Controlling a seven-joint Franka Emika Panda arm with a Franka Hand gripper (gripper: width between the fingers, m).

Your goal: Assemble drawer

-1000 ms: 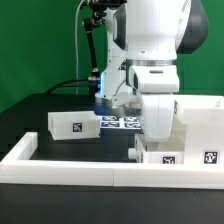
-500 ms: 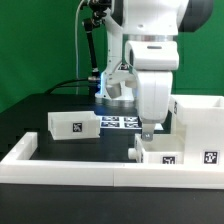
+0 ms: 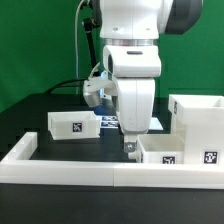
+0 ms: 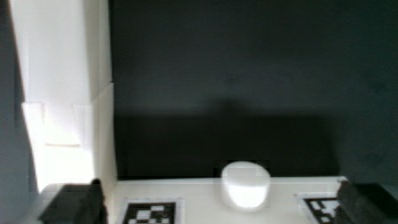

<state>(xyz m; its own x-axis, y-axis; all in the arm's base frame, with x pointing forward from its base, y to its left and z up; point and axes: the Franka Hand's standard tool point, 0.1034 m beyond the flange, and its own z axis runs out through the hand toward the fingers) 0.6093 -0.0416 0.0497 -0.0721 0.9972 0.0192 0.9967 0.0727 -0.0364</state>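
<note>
Exterior view shows the white arm (image 3: 135, 60) reaching straight down over the black table (image 3: 40, 110), with the gripper (image 3: 130, 150) low at the end of the front tray (image 3: 172, 150) that faces the exterior view's left, just beside it; whether it touches cannot be told from here. This small open-top tray sits just behind the long border wall (image 3: 70, 168) and carries a square tag on its near face. The tall box housing (image 3: 200, 118) stands right beside it on the exterior view's right, also tagged low on its front. The far tray (image 3: 74, 125) lies well apart on the exterior view's left, upright, its tag facing the camera, and the marker board (image 3: 108, 122) lies flat just beside it, partly hidden by the arm. In the wrist view the two dark fingers (image 4: 71, 203) stand spread wide at opposite edges, gripping nothing, and between them lies a white tray face with a rounded knob (image 4: 246, 184) and a square tag (image 4: 151, 212), bare black table beyond.
</note>
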